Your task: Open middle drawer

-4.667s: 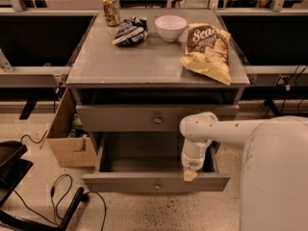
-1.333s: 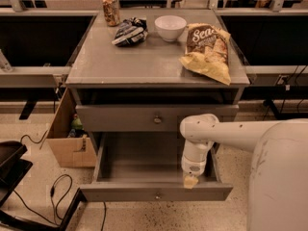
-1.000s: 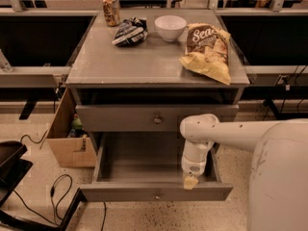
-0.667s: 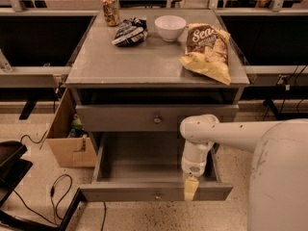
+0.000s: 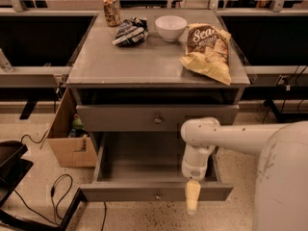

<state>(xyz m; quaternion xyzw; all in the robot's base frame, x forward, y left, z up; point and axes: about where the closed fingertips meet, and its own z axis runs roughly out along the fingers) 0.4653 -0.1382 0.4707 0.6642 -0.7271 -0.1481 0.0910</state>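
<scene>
**Middle drawer stands open; gripper hangs at its front panel**

From the desk (image 5: 144,64) centre, the middle drawer (image 5: 120,192) lies at 6 o'clock, drawn well out under the closed drawer above. My gripper (image 5: 192,197) hangs across the front panel, at 3 o'clock of the knob (image 5: 158,195) and apart from it. I judge it has finished drawing the panel outward. I cannot tell how the jaws stand. The chip bag (image 5: 208,49) reads "Sea"; the can (image 5: 111,9) has no label I can read.

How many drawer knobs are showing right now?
2. The upper knob centres the closed top drawer; the lower knob sits on the pulled-out middle drawer, left of the pincer. Any below may be hidden.
</scene>
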